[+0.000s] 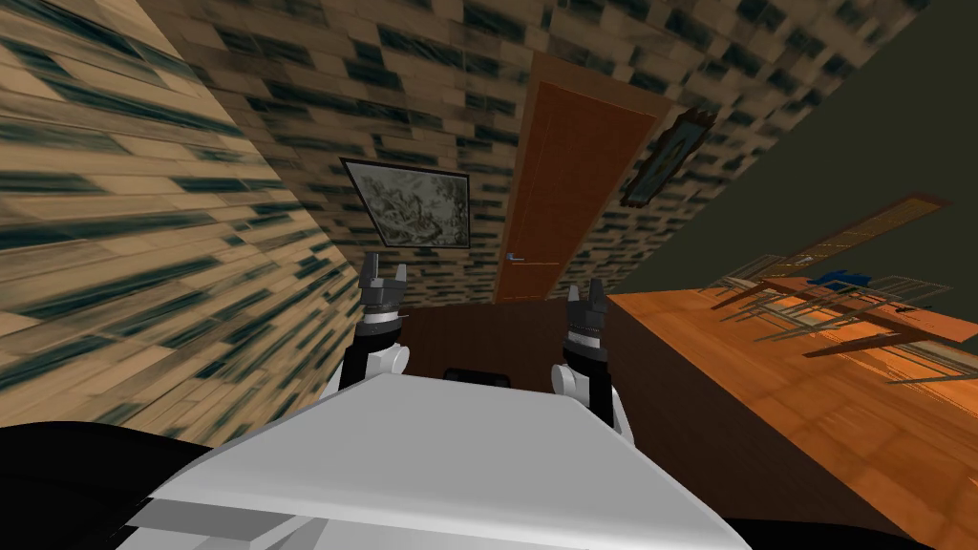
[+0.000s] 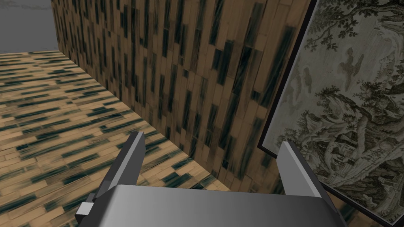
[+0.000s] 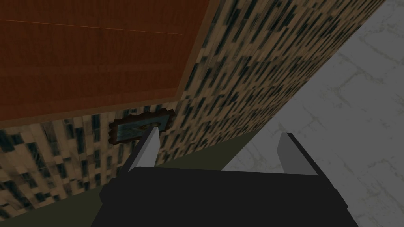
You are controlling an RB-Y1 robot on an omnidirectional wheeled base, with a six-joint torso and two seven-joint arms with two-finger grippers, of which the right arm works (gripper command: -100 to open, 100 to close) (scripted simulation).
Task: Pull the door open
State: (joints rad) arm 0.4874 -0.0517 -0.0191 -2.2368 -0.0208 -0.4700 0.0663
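A brown door (image 1: 563, 191) stands shut in the far patterned wall, ahead and a little right of me, with a small pale handle (image 1: 515, 257) low on its left edge. A corner of the same door (image 3: 94, 51) shows past my right hand. My left gripper (image 1: 383, 274) is raised in front of my chest, open, with nothing between its fingers (image 2: 132, 157). My right gripper (image 1: 585, 291) is held up at the same height, also open and empty, its fingers (image 3: 148, 151) well short of the door.
A large grey landscape picture (image 1: 413, 202) hangs left of the door, a small dark-framed one (image 1: 669, 158) right of it. A patterned wall (image 1: 134, 248) runs close on my left. An orange table (image 1: 840, 382) with chairs stands at right.
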